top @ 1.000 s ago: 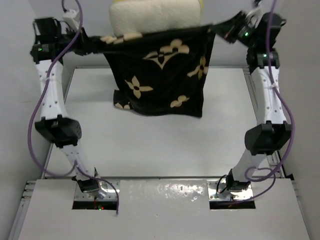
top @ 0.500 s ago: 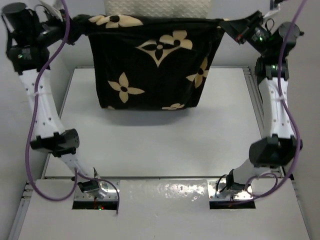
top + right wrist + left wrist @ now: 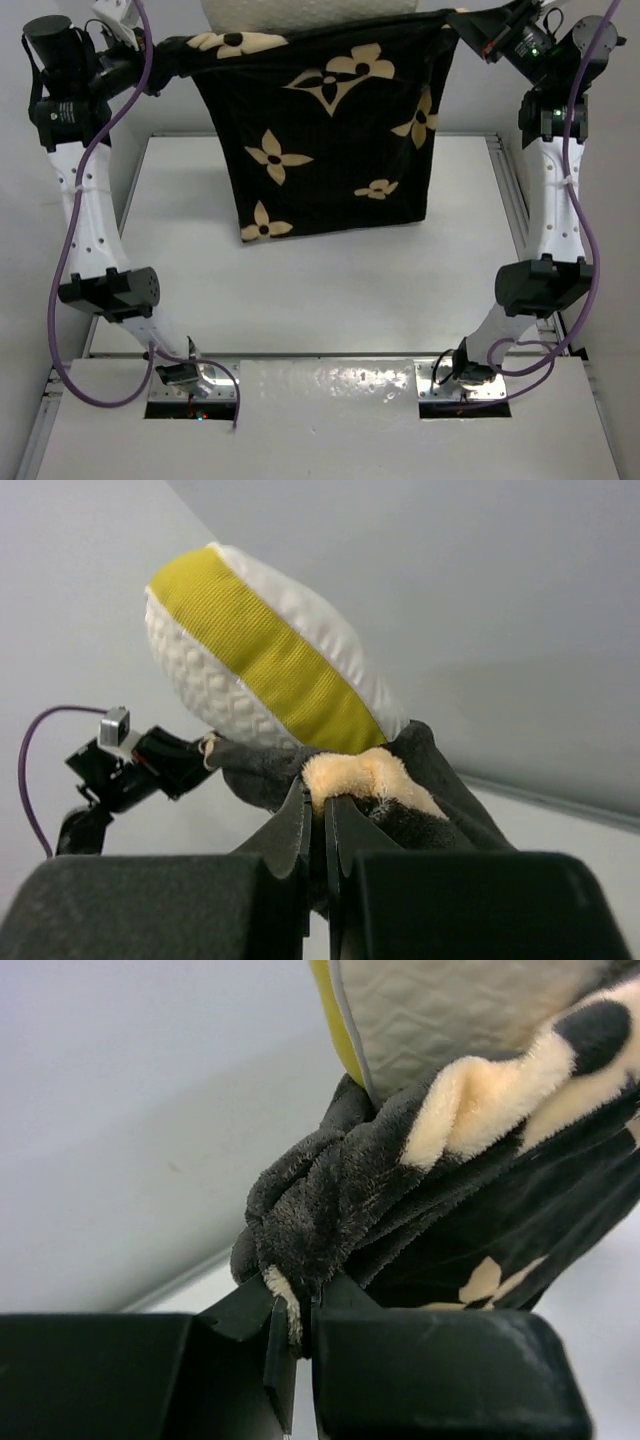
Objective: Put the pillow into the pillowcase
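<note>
The black pillowcase with tan flowers hangs in the air between both arms, its mouth up. The white quilted pillow with yellow trim sticks out of the mouth at the top; most of it is outside the case. My left gripper is shut on the pillowcase's top left corner. My right gripper is shut on the top right corner. The pillow also shows in the left wrist view and in the right wrist view.
The white table lies below the hanging case, with raised rims at the left and right. The arm bases sit at the near edge. A grey wall stands behind.
Both grippers have risen higher with the case. The pillow is still mostly outside the case, and the case's bottom edge now hangs lower and tilts down to the left.
</note>
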